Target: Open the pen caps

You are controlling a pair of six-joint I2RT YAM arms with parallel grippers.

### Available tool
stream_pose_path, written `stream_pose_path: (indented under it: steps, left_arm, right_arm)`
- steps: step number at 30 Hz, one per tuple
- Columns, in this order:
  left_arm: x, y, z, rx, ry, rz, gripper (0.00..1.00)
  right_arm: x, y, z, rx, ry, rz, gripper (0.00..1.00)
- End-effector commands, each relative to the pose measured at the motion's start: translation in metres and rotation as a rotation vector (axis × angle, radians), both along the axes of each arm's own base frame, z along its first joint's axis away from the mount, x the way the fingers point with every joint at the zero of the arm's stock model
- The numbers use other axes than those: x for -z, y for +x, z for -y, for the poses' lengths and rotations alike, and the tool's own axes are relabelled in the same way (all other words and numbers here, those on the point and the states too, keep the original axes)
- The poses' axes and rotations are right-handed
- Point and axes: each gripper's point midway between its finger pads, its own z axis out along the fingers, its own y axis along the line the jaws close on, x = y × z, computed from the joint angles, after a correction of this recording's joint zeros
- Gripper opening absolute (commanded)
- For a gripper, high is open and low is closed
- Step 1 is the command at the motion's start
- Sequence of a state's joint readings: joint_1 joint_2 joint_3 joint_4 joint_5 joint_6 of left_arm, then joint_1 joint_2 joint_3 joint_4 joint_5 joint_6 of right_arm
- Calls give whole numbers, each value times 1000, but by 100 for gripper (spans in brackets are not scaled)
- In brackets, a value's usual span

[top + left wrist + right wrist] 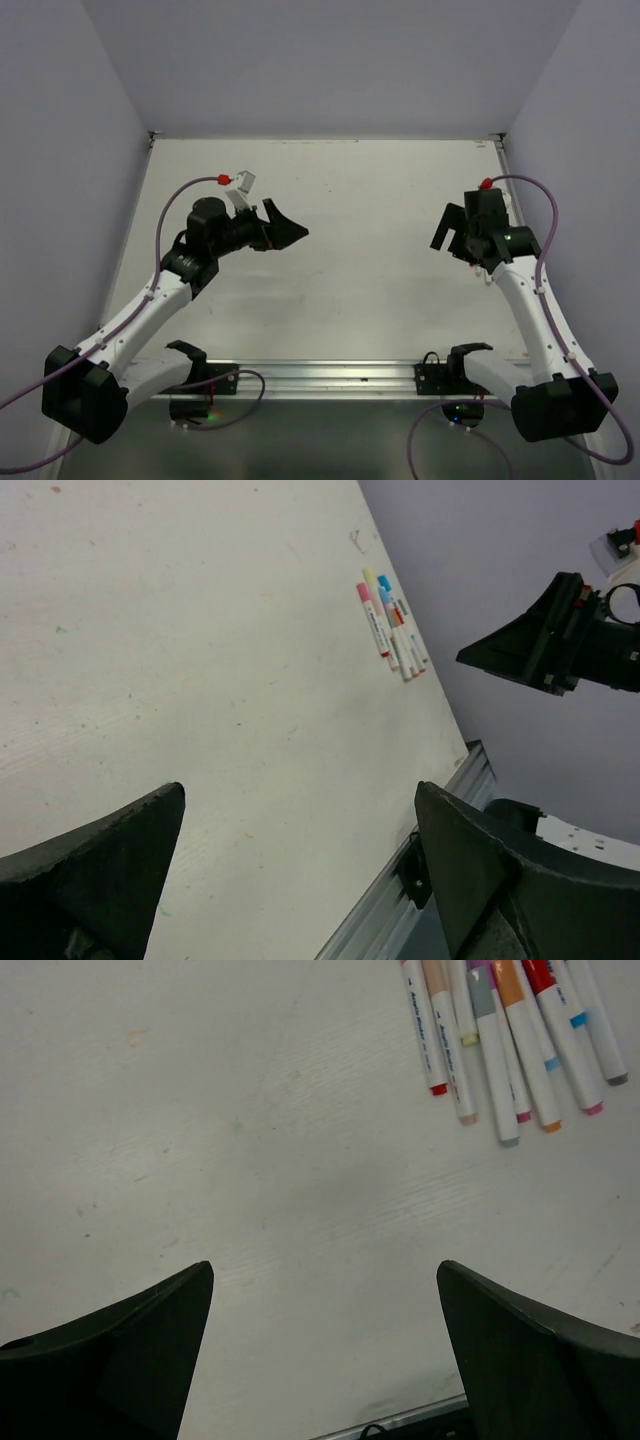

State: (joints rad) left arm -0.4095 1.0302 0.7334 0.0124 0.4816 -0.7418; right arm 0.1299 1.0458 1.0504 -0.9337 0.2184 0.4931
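The right gripper [322, 1295], jaws apart and empty, may scatter the tightly bunched pens [505, 1050] at upper right when pinching one.

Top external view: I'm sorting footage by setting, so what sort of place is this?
Probably a robotics test cell: a white tabletop boxed in by plain pale-purple walls, a silver metal mounting rail at its near edge, and thin white marker pens.

Soft, even light, faint shadows on the table [350, 280]; pens [510, 1030] sharp.
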Motion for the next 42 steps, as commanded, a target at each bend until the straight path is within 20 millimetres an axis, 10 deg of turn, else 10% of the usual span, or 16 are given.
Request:
stream_pose_path:
  steps: [1, 14, 19, 29, 42]
  left_arm:
    - [-3, 13, -9, -65, 101, 63, 100]
    - [18, 11, -9, -16, 197, 77, 100]
    - [4, -9, 14, 49, 162, 105, 100]
    - [3, -26, 24, 108, 189, 120, 100]
    - [9, -26, 28, 129, 194, 105, 100]
  right_arm:
    - [2, 5, 34, 35, -195, -27, 99]
    - [2, 98, 52, -94, -348, 59, 99]
    - [22, 105, 91, 3, -308, 6, 88]
    - [96, 110, 68, -126, -63, -89, 62]
    - [124, 97, 82, -97, -95, -168, 53]
